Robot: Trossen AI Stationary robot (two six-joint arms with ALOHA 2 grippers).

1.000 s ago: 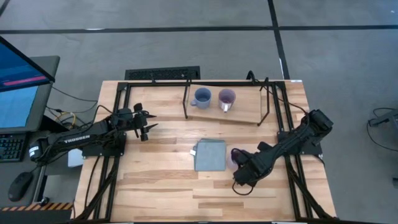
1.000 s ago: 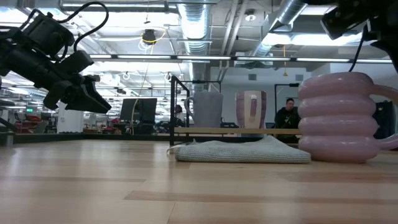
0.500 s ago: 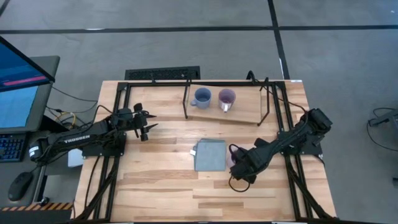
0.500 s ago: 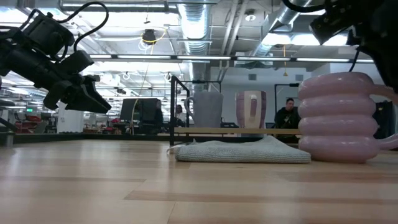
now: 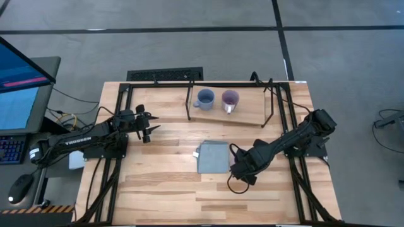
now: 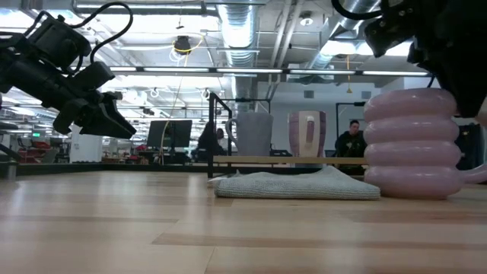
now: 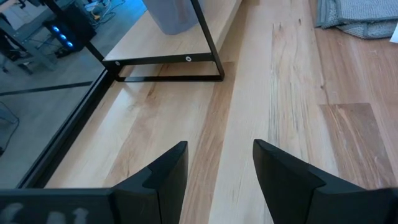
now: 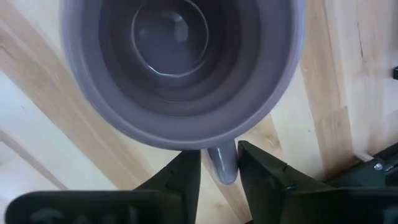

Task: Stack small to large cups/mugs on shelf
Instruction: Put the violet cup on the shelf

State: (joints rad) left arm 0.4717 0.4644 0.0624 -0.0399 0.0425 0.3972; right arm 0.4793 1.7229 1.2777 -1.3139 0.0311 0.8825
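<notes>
A ribbed light purple mug (image 6: 415, 144) stands upright on the table beside a grey-blue cloth (image 5: 213, 156). In the high view my right gripper (image 5: 243, 167) hides it. That gripper (image 8: 219, 152) points down over the mug, open, with its two fingers either side of the mug's handle (image 8: 222, 165). A blue mug (image 5: 205, 99) and a second light purple mug (image 5: 230, 99) stand on the shelf (image 5: 249, 117) at the table's far side. My left gripper (image 5: 148, 129) hovers open over the table's left part and holds nothing. My right gripper comes from above, pointing down, one finger (image 8: 186, 177) on each side of the mug's handle (image 8: 222, 168) just outside the rim. I cannot tell whether either finger touches the handle. The mug stands upright on the table.
The shelf's black rod frame (image 7: 208, 43) rises around its board at the far side. The folded cloth (image 6: 297, 185) lies right next to the mug, toward the table's left. Bare wood lies between the left gripper and the cloth.
My right gripper has moved a little toward the table's left and far edges, over the purple mug, and has rolled about its pointing line. The mug has stayed where it was. My left gripper has kept still.
</notes>
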